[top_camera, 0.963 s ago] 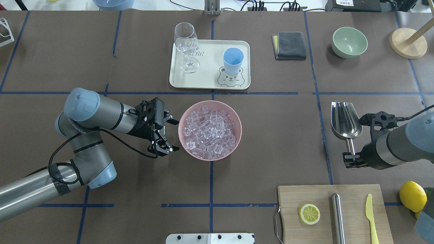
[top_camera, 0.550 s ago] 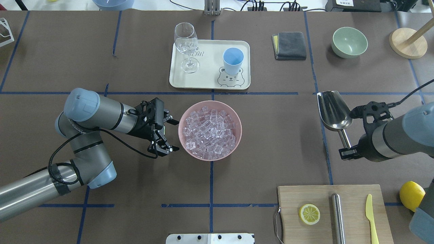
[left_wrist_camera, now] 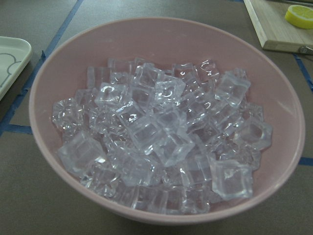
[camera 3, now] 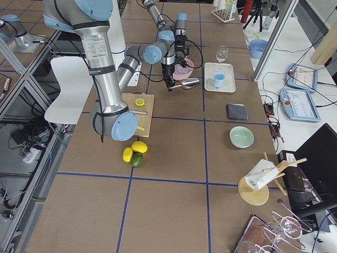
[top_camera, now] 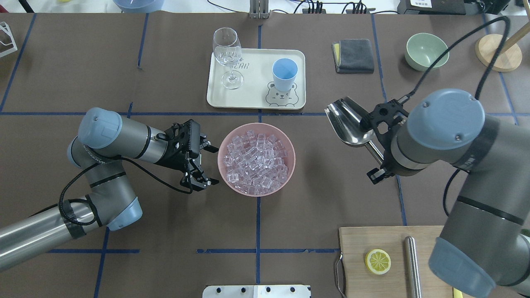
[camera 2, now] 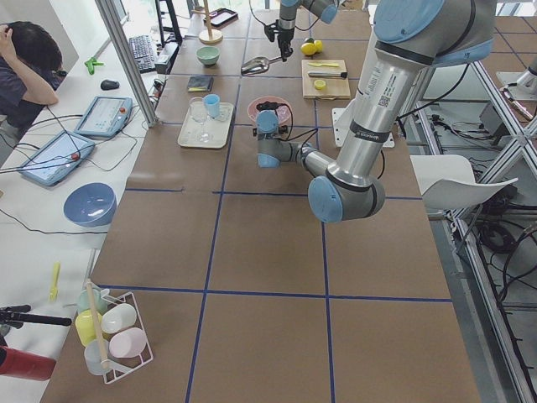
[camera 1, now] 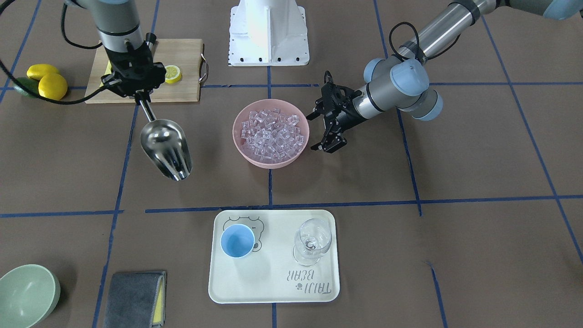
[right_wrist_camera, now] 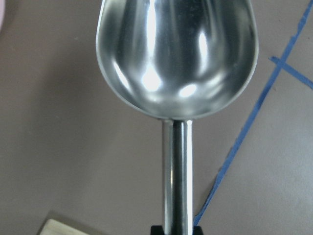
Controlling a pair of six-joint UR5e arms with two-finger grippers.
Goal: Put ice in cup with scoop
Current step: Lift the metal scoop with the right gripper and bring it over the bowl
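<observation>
The ice (top_camera: pixel 256 158) fills a pink bowl (top_camera: pixel 290 142) at the table's middle and also fills the left wrist view (left_wrist_camera: pixel 161 142). The light-blue cup (top_camera: pixel 285 73) stands upright and empty on a cream tray (top_camera: pixel 252 99) behind the bowl; it also shows in the front-facing view (camera 1: pixel 237 240). My right gripper (top_camera: pixel 377 167) is shut on the rod handle of the steel scoop (top_camera: pixel 347 122), held above the table to the right of the bowl. The scoop's trough (right_wrist_camera: pixel 176 54) is empty. My left gripper (top_camera: pixel 214 164) is open and empty, its fingers level with the bowl's left rim.
A wine glass (top_camera: pixel 227 56) stands on the tray's left side. A cutting board (top_camera: pixel 372 240) with a lemon slice (top_camera: pixel 377 261) and a steel cylinder (top_camera: pixel 410 265) lies front right. A grey cloth (top_camera: pixel 353 56), a green bowl (top_camera: pixel 426 50) and a wooden stand (top_camera: pixel 497 54) are back right.
My right arm has carried the scoop to the left and away from the robot, closer to the bowl and tray, and turned it. The left arm has not moved.
</observation>
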